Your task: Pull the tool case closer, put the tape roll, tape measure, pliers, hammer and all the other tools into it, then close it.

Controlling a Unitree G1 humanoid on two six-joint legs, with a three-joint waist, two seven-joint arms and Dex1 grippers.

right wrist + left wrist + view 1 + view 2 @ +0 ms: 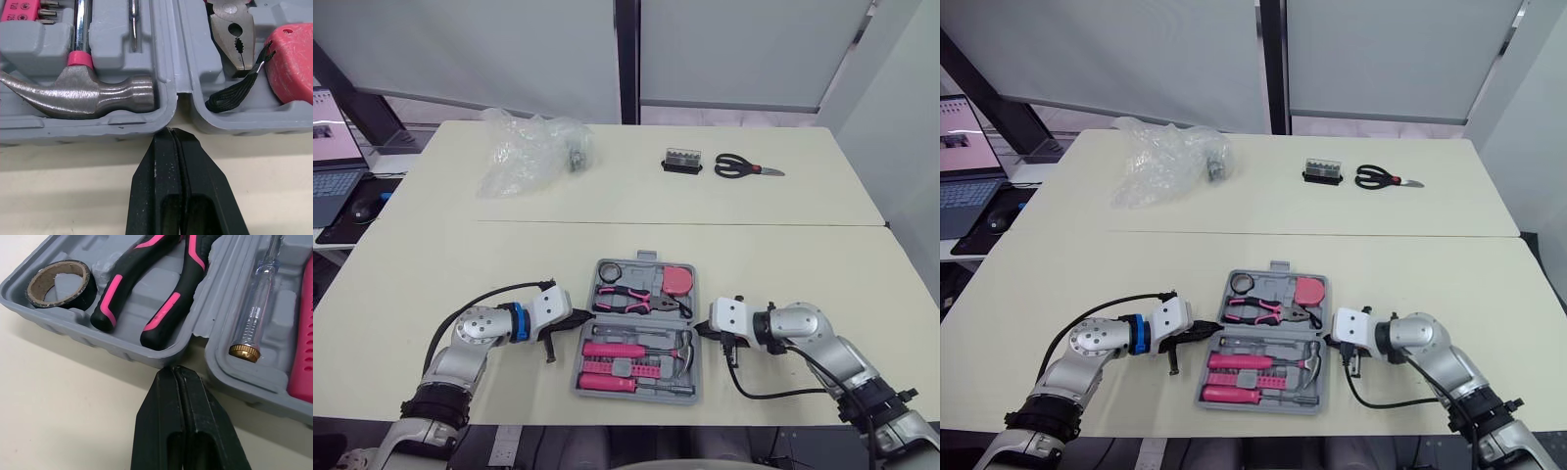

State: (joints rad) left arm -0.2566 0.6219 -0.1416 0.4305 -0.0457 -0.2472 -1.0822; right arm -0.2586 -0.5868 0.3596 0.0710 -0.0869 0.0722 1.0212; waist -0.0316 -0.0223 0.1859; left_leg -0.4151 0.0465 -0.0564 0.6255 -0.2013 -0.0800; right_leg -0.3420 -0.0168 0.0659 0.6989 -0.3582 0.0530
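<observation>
Left gripper and right gripper, both shut empty, flank the open tool case, lower centre; pliers, hammer inside; closing remains.

I have the grey tool case lying open near the front edge of the table. My left gripper is at its left rim and my right gripper at its right rim. The far half holds the tape roll, pliers and tape measure. The near half holds the hammer and screwdrivers. Well apart at the far side are a plastic bag, a black box and scissors.
</observation>
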